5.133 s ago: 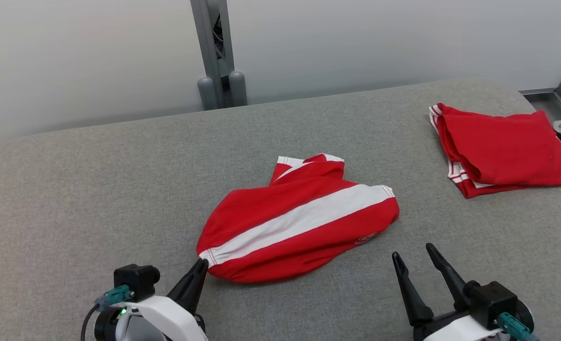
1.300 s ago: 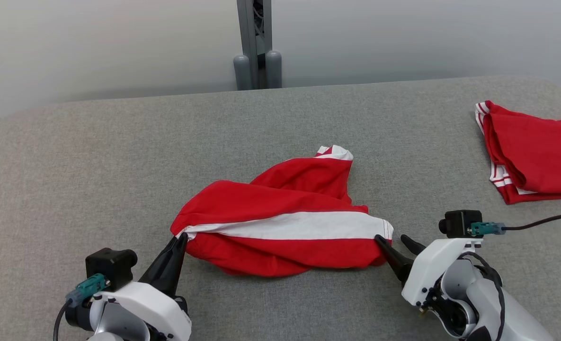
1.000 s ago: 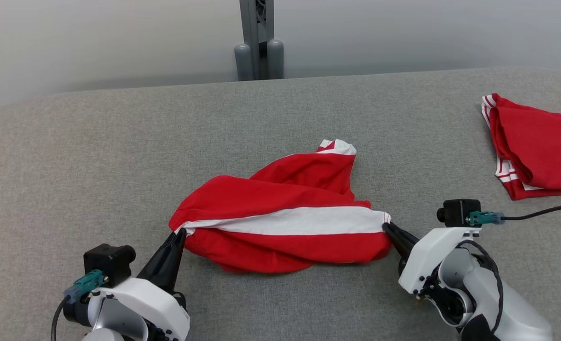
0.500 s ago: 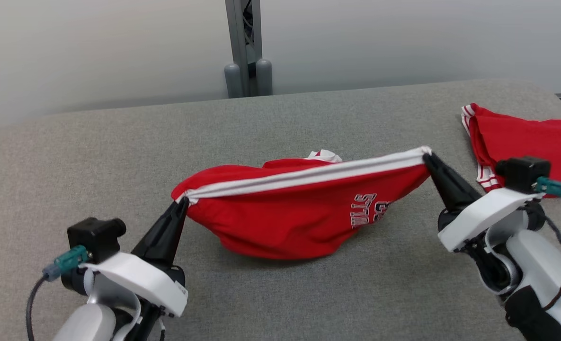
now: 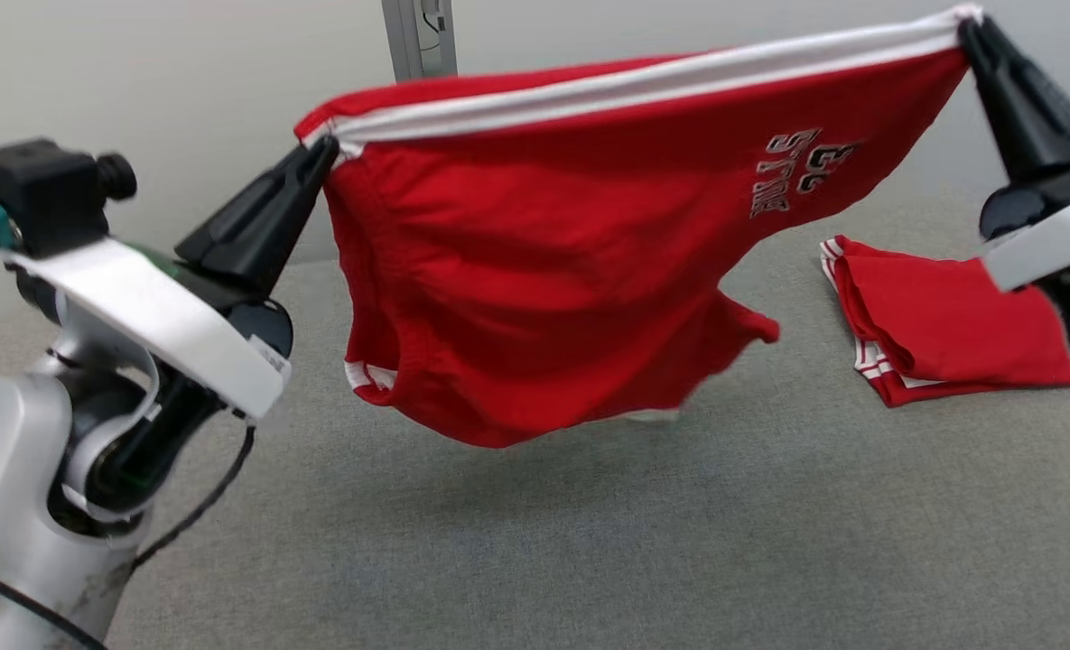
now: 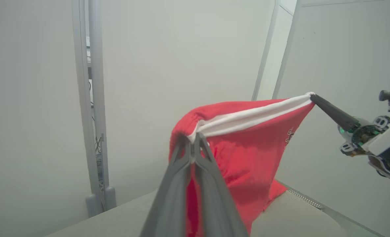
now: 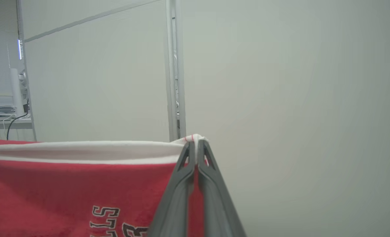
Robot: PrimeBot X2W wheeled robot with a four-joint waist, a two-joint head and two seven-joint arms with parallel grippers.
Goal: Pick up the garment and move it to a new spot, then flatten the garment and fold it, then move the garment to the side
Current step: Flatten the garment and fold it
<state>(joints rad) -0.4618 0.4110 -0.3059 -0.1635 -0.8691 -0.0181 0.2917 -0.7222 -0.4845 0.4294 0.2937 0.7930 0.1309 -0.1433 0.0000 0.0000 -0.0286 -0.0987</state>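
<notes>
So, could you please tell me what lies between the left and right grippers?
In the head view, the red shorts hang there, their white stripe stretched from the left gripper to the right gripper, both shut on it.

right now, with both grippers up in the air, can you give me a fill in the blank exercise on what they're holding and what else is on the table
1. The left gripper and the right gripper each pinch one end of the garment's ____ stripe.
2. The lettering on the garment sits nearer the ____ gripper.
3. A second red garment lies ____ on the grey table.

Missing words: white; right; folded
</notes>
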